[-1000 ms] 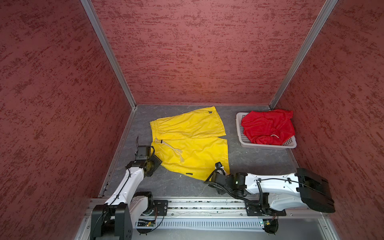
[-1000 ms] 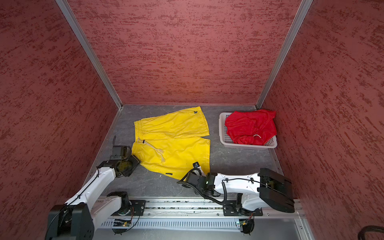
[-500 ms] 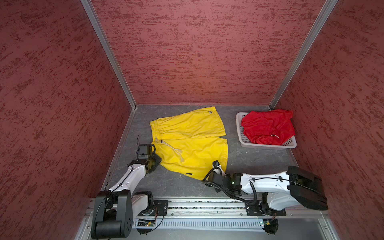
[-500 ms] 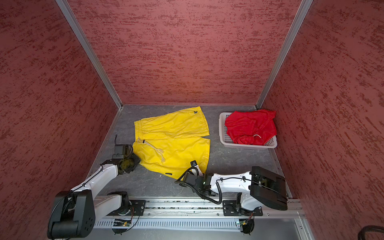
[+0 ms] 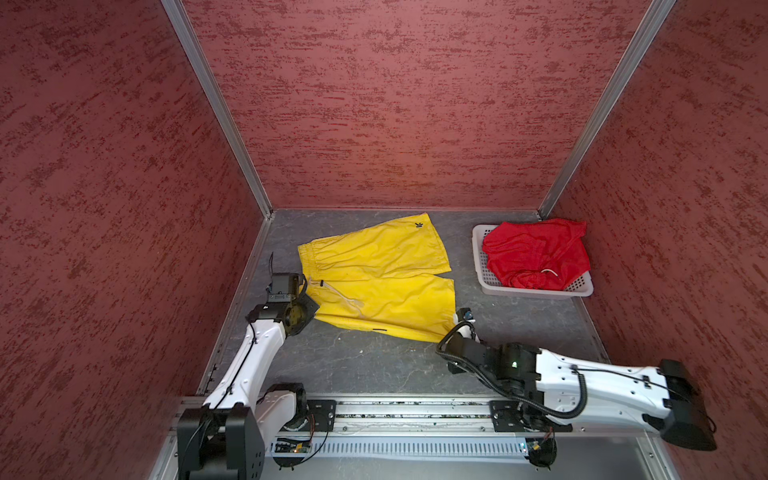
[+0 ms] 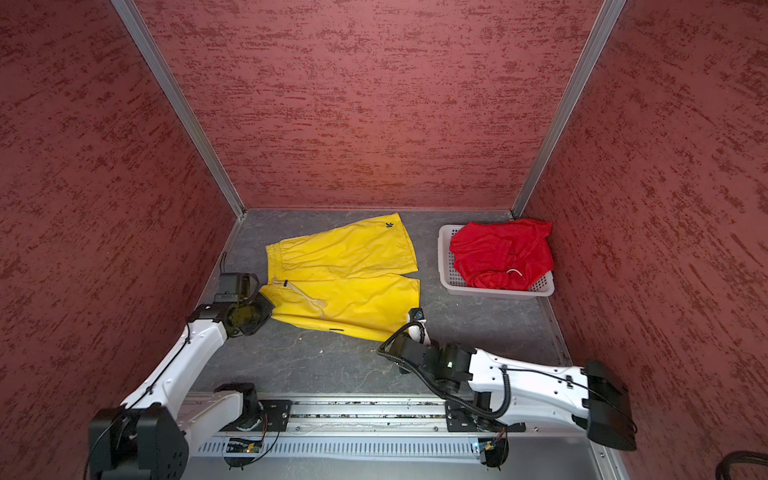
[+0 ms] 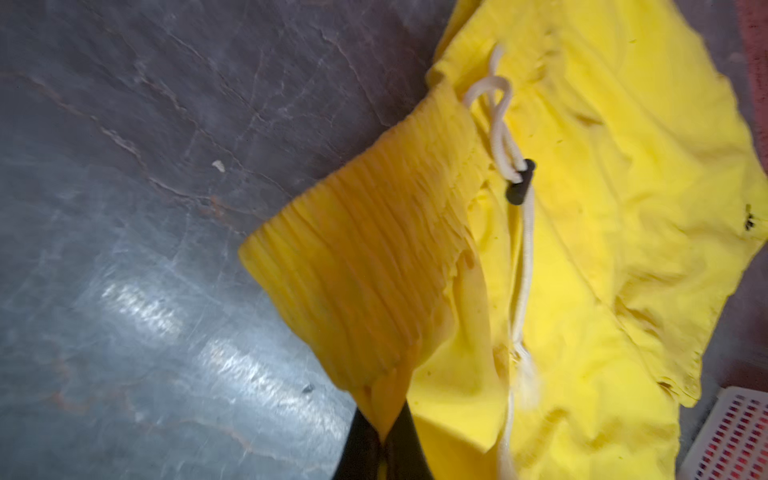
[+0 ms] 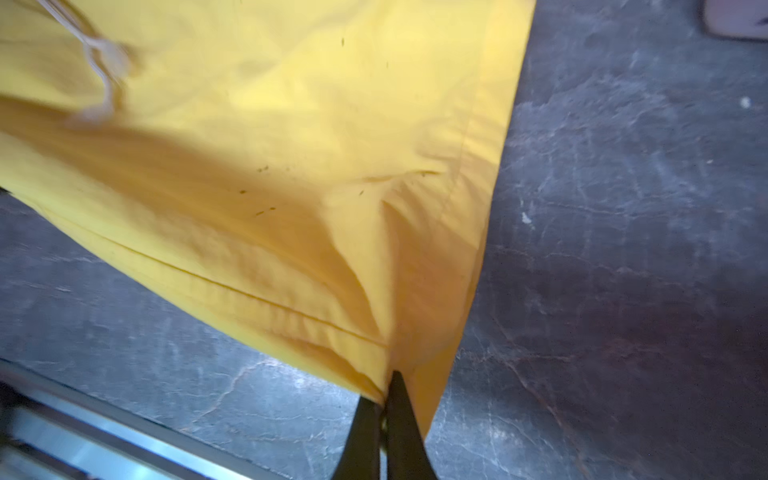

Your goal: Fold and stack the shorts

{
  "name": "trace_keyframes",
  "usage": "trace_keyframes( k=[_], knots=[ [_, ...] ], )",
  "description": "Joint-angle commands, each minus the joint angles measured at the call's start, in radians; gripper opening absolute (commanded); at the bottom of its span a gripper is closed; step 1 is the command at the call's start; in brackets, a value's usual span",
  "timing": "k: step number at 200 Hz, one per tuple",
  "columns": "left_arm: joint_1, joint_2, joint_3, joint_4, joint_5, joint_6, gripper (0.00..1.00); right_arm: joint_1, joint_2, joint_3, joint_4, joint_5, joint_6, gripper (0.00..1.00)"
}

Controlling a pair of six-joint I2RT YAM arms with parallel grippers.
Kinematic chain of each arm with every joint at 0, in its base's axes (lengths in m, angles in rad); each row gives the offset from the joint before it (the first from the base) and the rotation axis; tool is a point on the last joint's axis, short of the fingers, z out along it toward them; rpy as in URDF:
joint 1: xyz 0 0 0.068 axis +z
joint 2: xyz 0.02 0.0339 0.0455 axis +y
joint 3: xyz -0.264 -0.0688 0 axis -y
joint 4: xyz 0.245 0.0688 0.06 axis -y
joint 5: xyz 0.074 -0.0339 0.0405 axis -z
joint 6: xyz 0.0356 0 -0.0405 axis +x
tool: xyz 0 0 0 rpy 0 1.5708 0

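The yellow shorts lie spread on the grey floor, waistband to the left, drawstring across the front. My left gripper is shut on the near waistband corner, which is lifted slightly. My right gripper is shut on the near leg's hem corner, pulling the cloth up into a peak. The red shorts sit bunched in the white basket at the back right.
The white perforated basket stands against the right wall, its corner showing as basket. Red textured walls close in three sides. A metal rail with both arm bases runs along the front edge.
Both grippers have closed from open onto the yellow shorts: left on the waistband corner, right on the hem corner. The right arm lifted the hem corner.
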Motion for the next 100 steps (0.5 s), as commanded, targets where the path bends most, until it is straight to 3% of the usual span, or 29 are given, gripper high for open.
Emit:
trace_keyframes(
  k=[1, 28, 54, 71, 100],
  knots=[
    [0.008, -0.103, 0.097, -0.185, -0.125, 0.043, 0.00, -0.013, -0.065, 0.068, -0.242, 0.124, 0.085, 0.00],
    [0.008, -0.128, 0.209, -0.247, -0.135, 0.069, 0.00, -0.014, -0.033, 0.185, -0.282, 0.186, 0.027, 0.00],
    [0.009, -0.068, 0.303, -0.281, -0.131, 0.110, 0.00, -0.031, 0.053, 0.340, -0.318, 0.332, -0.047, 0.00],
    [0.014, -0.037, 0.327, -0.270, -0.127, 0.119, 0.00, -0.105, 0.076, 0.417, -0.263, 0.376, -0.167, 0.00],
    [0.046, 0.003, 0.334, -0.218, -0.092, 0.119, 0.00, -0.307, 0.070, 0.453, -0.007, 0.270, -0.435, 0.00]
  ],
)
